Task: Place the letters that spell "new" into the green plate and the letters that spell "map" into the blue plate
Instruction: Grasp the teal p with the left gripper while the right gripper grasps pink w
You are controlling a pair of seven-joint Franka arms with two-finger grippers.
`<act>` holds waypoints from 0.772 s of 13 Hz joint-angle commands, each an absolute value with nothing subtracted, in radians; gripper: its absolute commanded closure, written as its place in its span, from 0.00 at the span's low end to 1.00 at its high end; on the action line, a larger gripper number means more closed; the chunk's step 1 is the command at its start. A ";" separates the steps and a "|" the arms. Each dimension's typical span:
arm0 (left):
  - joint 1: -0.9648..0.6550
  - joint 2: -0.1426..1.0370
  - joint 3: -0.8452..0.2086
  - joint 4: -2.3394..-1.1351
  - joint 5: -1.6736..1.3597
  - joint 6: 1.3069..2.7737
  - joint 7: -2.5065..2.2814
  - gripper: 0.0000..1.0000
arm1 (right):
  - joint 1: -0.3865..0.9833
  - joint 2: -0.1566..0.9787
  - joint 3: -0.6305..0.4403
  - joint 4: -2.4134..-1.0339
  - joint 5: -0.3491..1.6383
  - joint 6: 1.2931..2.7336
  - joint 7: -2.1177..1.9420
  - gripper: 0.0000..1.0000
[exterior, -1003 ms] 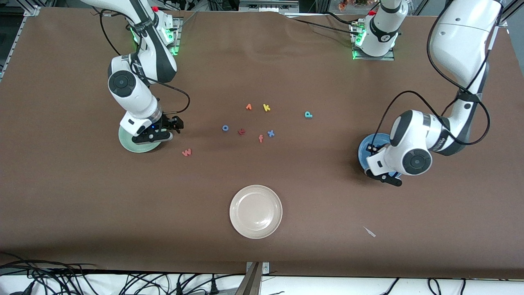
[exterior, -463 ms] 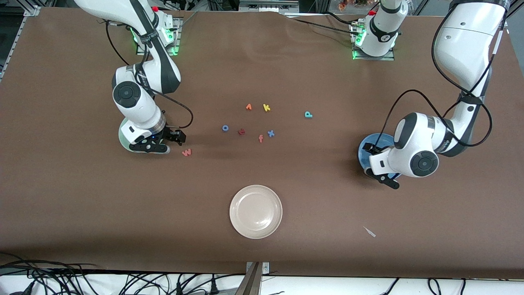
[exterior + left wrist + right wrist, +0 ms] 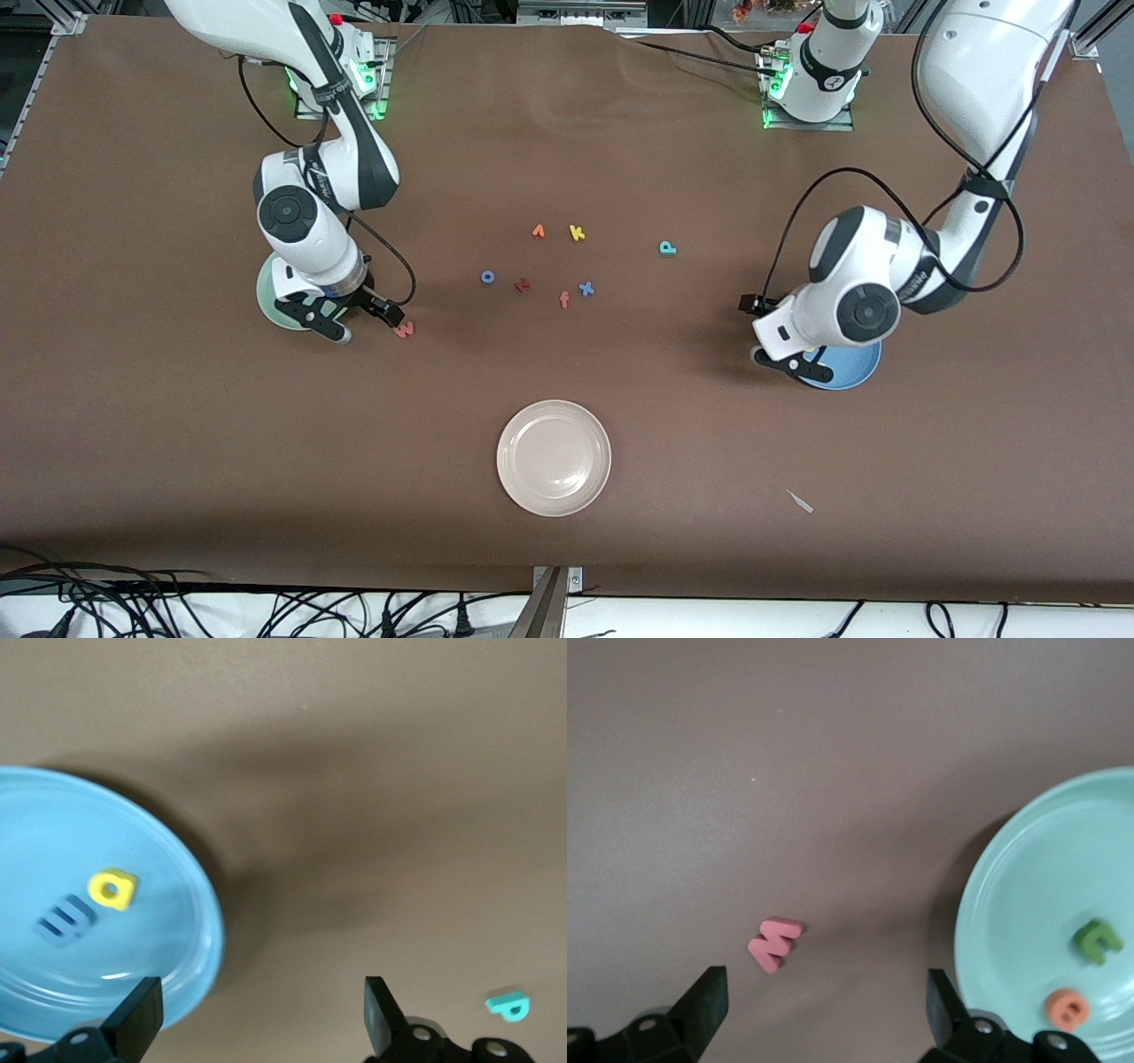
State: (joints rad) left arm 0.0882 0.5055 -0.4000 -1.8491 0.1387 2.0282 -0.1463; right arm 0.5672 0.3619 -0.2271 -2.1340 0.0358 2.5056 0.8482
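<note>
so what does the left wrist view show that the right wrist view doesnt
Only the left wrist view: the blue plate holding the blue m and yellow a, and the teal p on the table. Only the right wrist view: the green plate holding the green n and orange e, and the pinkish-red w on the table. Both: brown table and open fingers.

You look down from high across the table, facing both robots' bases. Each wrist camera hangs close over the tabletop, looking down past its own fingertips; both patches also appear in your front view.
</note>
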 commanded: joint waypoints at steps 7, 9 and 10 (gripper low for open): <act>0.081 0.310 -0.593 -2.305 0.117 2.455 -0.639 0.00 | 0.584 0.439 -0.203 -2.117 0.133 2.591 1.147 0.06; 0.074 0.316 -0.644 -2.333 0.129 2.511 -0.786 0.00 | 0.584 0.474 -0.199 -2.117 0.135 2.638 1.157 0.13; 0.040 0.322 -0.646 -2.338 0.129 2.529 -0.855 0.00 | 0.584 0.486 -0.199 -2.115 0.135 2.658 1.167 0.14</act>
State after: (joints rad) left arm 0.0707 0.3529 -0.6334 -2.2990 0.1379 2.4886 -0.7437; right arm 0.5786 0.4501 -0.1990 -2.1309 0.1155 2.6180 1.1447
